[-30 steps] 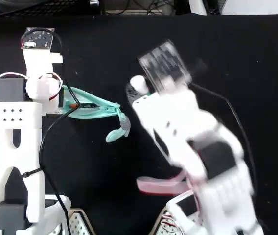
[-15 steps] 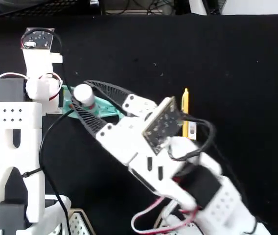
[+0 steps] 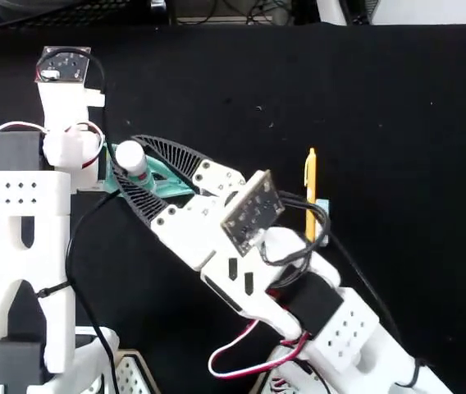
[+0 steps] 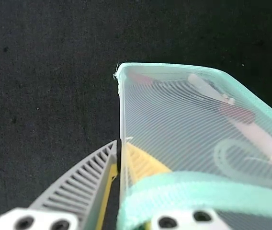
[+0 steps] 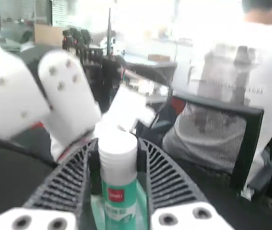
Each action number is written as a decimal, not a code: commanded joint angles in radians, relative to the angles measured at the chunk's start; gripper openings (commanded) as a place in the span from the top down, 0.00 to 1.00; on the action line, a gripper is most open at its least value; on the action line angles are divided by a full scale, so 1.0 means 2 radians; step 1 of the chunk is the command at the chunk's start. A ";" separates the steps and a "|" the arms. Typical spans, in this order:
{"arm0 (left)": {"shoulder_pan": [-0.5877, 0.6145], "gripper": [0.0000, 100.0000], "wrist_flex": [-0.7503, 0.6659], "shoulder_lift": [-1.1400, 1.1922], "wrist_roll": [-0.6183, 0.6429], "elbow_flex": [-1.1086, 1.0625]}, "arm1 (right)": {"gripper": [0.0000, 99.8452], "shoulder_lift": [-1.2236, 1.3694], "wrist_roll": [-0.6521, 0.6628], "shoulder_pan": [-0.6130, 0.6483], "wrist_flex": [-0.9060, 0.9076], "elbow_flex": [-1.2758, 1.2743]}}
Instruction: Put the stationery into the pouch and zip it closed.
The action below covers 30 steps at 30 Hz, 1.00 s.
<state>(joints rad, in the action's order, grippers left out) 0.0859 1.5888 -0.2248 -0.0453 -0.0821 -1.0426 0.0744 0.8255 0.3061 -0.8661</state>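
The glue stick (image 5: pixel 118 182) sits upright between the black ribbed fingers of the right hand (image 3: pixel 125 154), which is pinched narrowly around it. It has a white cap and a green-labelled body, and it hangs over the end of the teal pouch (image 4: pixel 184 124) nearest the left arm. The left hand (image 4: pixel 120 149) is clamped on that pouch's edge. The pouch is translucent and ribbed, and pens show through it. A yellow pen (image 3: pixel 310 180) lies on the black counter (image 3: pixel 397 98), well apart.
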 commanded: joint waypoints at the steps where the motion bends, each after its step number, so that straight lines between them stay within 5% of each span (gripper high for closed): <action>1: 0.003 0.97 -0.001 0.011 0.005 -0.039 | 0.99 -0.002 -0.002 -0.031 -0.021 -0.046; 5: 0.002 0.97 -0.001 0.013 0.007 -0.037 | 0.99 -0.004 -0.002 -0.055 -0.084 -0.102; 30: 0.001 0.97 -0.002 0.015 0.008 -0.036 | 0.99 -0.002 -0.002 -0.085 -0.115 -0.112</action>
<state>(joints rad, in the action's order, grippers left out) 0.0844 1.5827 -0.2263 -0.0376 -0.0913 -1.0426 0.0729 0.6736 0.0913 -1.0948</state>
